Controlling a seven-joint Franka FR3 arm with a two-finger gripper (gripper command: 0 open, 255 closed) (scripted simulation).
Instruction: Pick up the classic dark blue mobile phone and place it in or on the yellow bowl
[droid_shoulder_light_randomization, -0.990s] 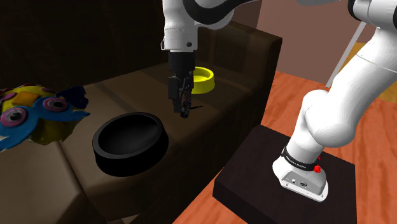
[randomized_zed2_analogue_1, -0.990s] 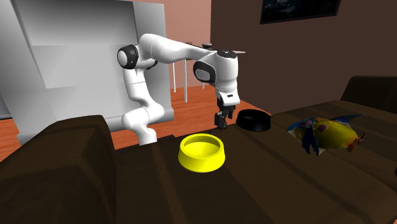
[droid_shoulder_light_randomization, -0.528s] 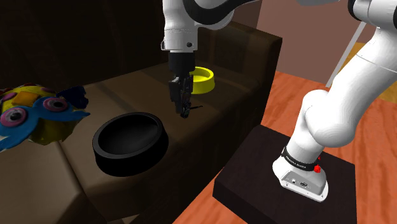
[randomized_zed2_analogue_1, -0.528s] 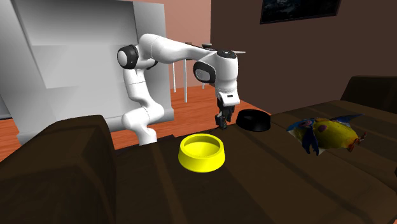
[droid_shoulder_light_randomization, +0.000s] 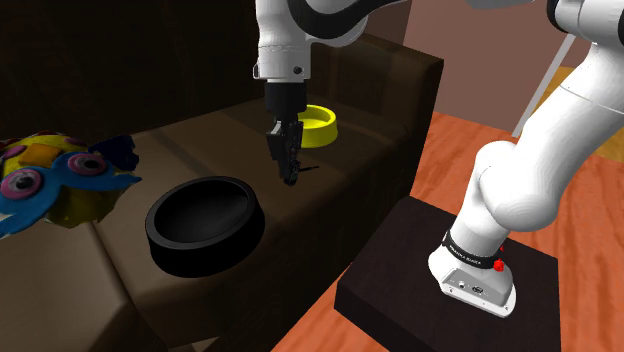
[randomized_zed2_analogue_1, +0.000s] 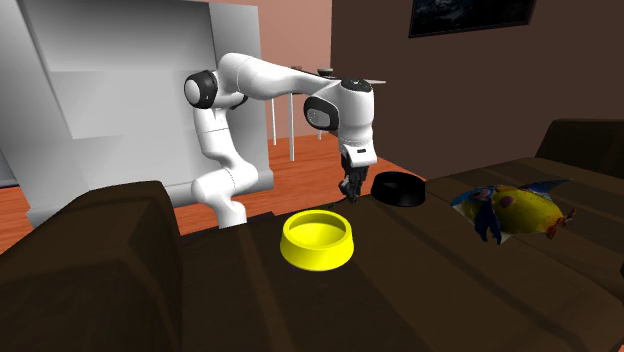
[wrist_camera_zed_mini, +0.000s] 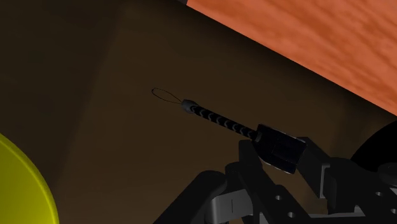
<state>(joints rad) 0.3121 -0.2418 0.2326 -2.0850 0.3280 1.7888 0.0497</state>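
Gripper (droid_shoulder_light_randomization: 290, 177): black fingers closed on the mobile phone (wrist_camera_zed_mini: 277, 146); hangs over the brown sofa (droid_shoulder_light_randomization: 195, 140)
Mobile phone: dark; clasped between the fingers; beaded strap (wrist_camera_zed_mini: 216, 119) trails from it
Yellow bowl (randomized_zed2_analogue_1: 318, 258): on the sofa, near the gripper
Black bowl (droid_shoulder_light_randomization: 200, 255): same seat

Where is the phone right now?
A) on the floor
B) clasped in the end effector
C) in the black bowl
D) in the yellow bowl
B: in the wrist view the dark phone sits clasped in the end effector, its beaded strap sticking out over the brown sofa.
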